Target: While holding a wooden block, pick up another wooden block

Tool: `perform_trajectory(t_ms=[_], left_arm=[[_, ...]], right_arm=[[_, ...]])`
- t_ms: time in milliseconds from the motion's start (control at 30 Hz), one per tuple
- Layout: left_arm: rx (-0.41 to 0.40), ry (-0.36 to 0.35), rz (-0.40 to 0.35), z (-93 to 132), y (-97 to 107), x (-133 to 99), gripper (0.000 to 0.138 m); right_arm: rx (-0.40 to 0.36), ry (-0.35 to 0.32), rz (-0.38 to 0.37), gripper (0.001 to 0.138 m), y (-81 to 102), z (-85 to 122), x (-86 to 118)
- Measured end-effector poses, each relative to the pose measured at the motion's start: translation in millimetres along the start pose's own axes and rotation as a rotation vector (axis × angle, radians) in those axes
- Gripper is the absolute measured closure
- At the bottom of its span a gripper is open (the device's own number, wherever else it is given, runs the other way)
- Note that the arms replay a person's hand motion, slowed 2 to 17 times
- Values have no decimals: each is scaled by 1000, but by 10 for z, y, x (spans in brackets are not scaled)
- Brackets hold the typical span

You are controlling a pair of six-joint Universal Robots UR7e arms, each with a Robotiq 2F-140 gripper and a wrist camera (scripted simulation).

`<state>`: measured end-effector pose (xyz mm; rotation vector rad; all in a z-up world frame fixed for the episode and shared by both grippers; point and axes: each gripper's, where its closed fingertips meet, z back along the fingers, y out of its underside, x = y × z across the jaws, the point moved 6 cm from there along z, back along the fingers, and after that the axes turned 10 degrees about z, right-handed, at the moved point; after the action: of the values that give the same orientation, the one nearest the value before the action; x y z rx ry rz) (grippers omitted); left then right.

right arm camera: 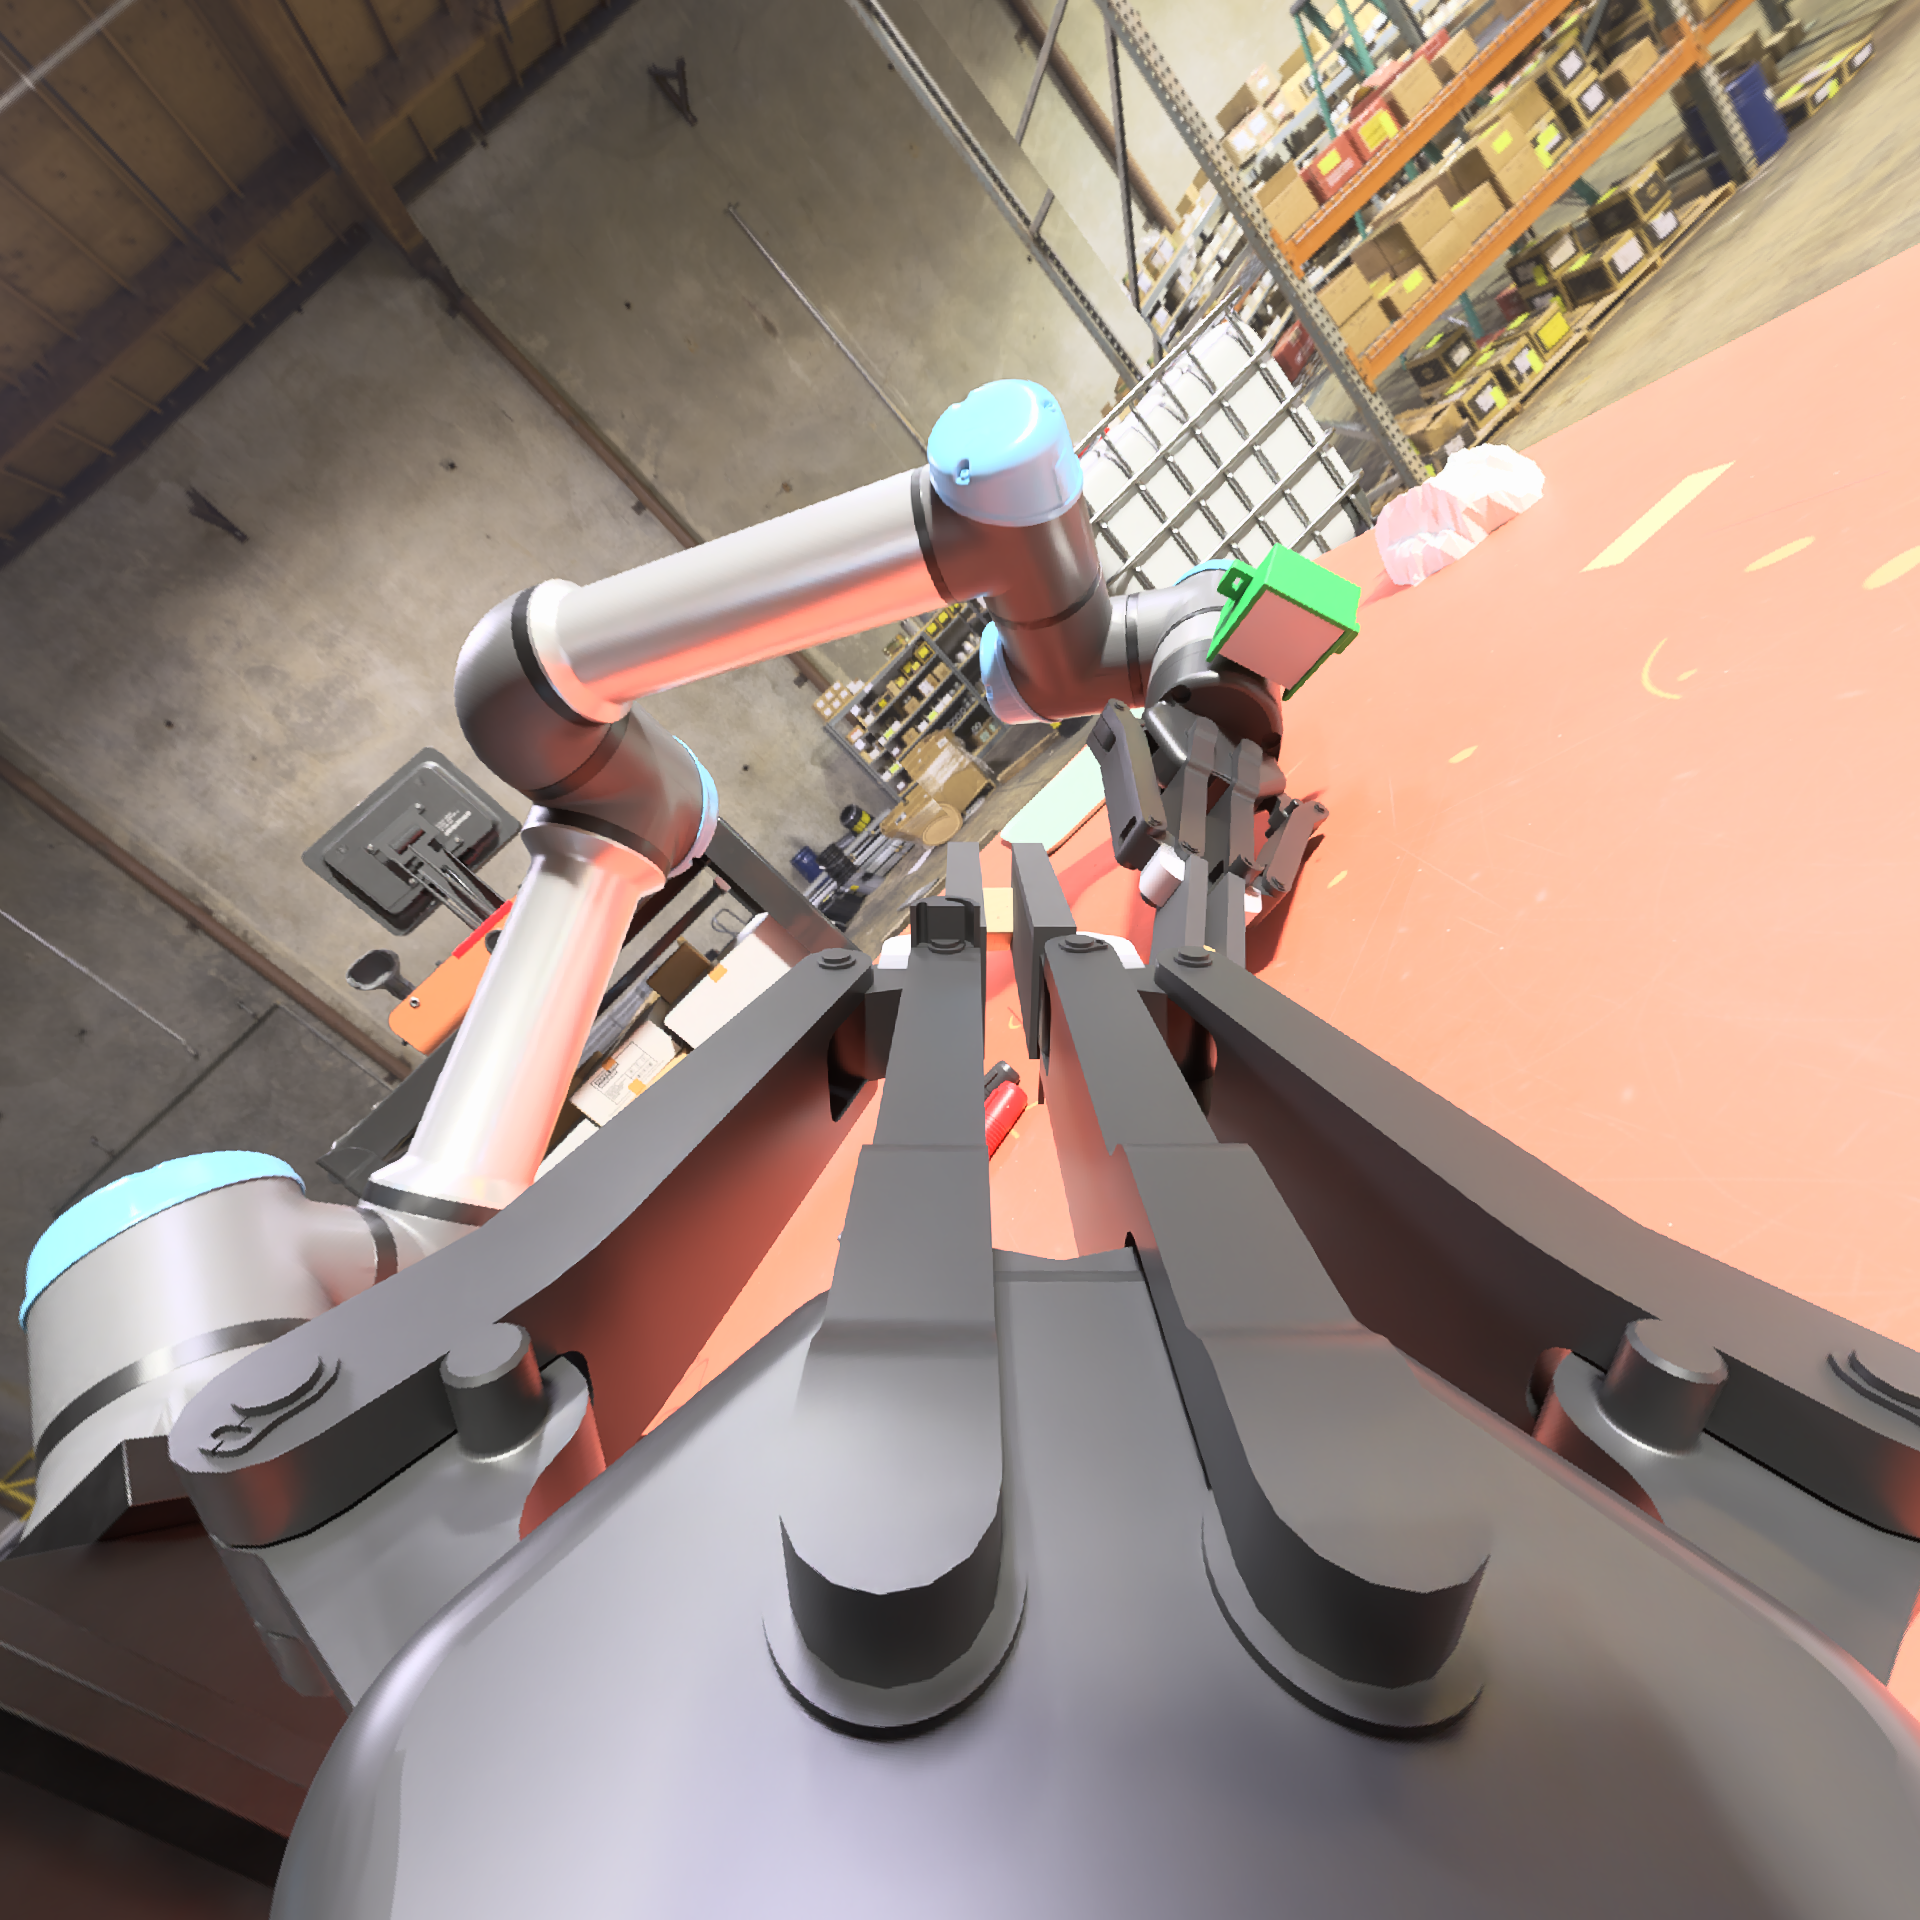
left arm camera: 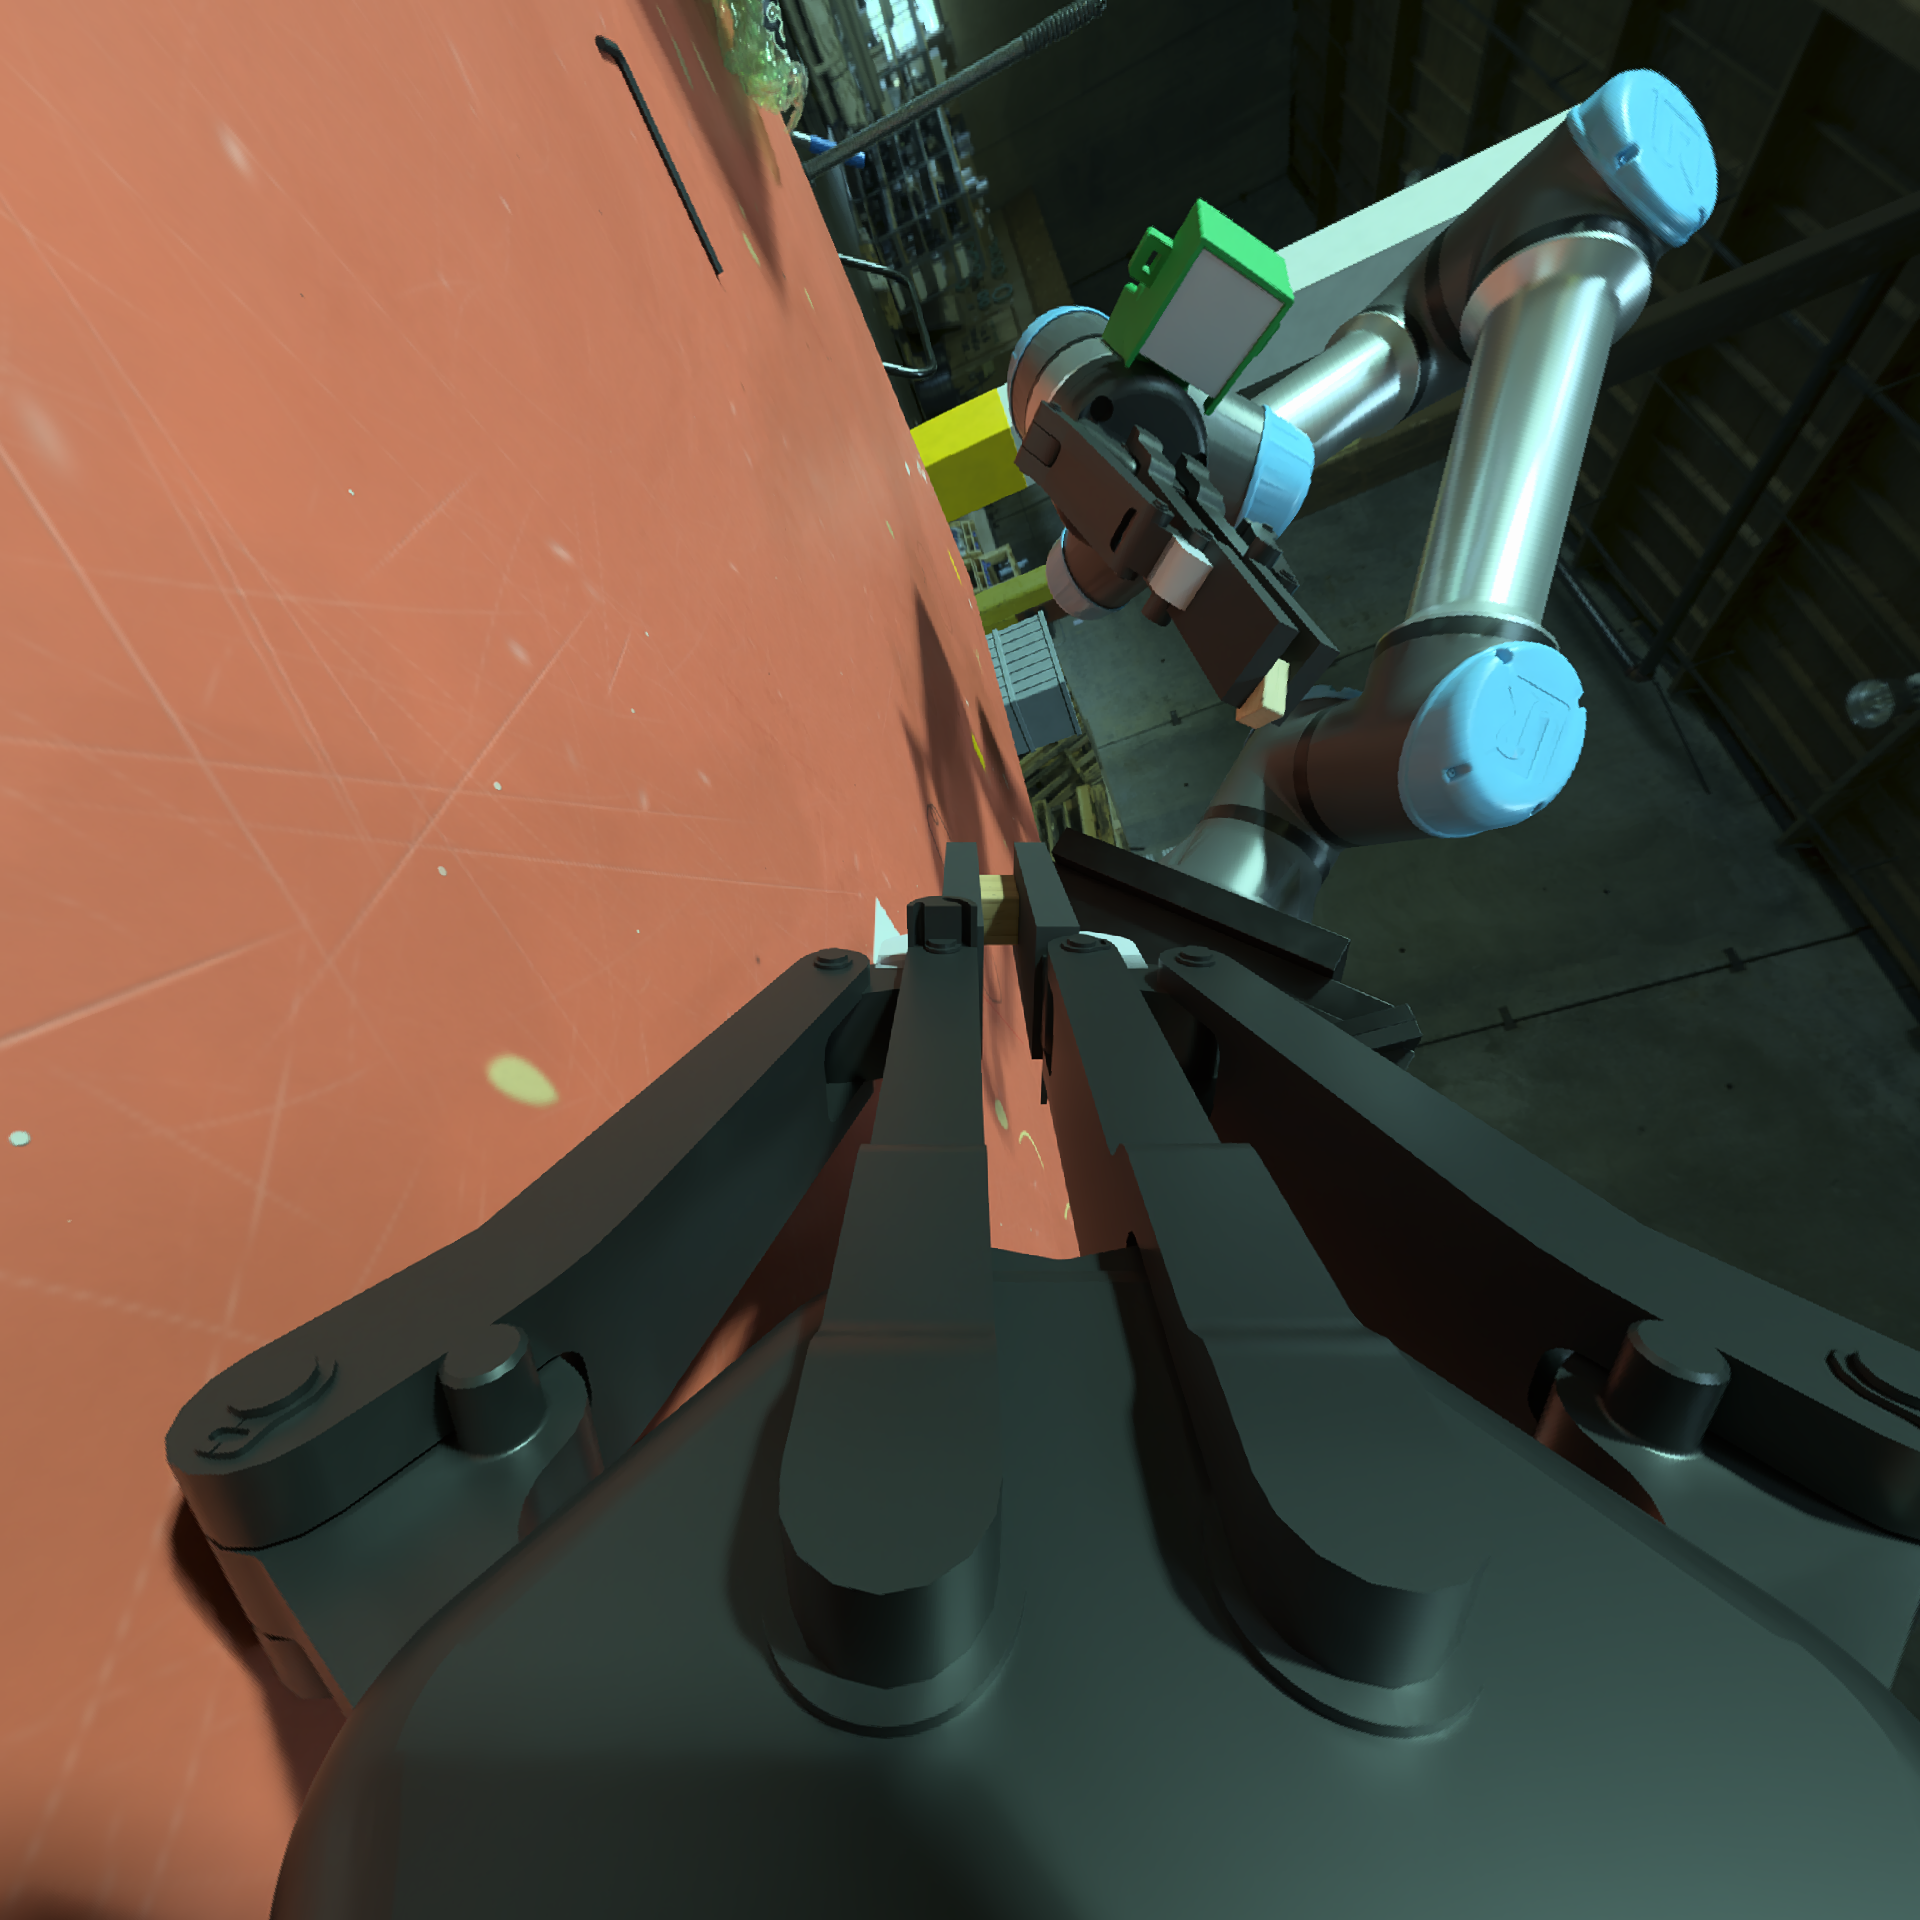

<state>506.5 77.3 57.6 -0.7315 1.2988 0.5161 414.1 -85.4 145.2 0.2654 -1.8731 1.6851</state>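
In the left wrist view my left gripper (left arm camera: 997, 871) is shut on a small pale wooden block (left arm camera: 997, 909), held at the edge of the red table (left arm camera: 416, 623). The right gripper (left arm camera: 1276, 681) shows farther off, above and beyond the table edge, shut on another wooden block (left arm camera: 1262, 701). In the right wrist view my right gripper (right arm camera: 995, 873) is shut on its wooden block (right arm camera: 997, 906). The left gripper (right arm camera: 1210, 914) points down over the red table (right arm camera: 1558, 935) just beyond; its fingertips and block are hidden there.
A thin black rod (left arm camera: 660, 145) lies on the far table, with a green translucent lump (left arm camera: 764, 52) beyond it. A white-pink crumpled object (right arm camera: 1455, 509) sits near the table's far edge. A small red object (right arm camera: 1003, 1117) lies below my right fingers. Warehouse shelving (right arm camera: 1507, 208) stands behind.
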Motion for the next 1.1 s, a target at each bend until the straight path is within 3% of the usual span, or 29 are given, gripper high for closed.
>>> perform_trajectory(t_ms=[567,1100], left_arm=[[7,5,0,-1,3,-4,129],[46,12,-7,-24,33,-12,129]], right_arm=[[124,19,120,131,53,-98,80],[177,10,159,131,69,-173,104]])
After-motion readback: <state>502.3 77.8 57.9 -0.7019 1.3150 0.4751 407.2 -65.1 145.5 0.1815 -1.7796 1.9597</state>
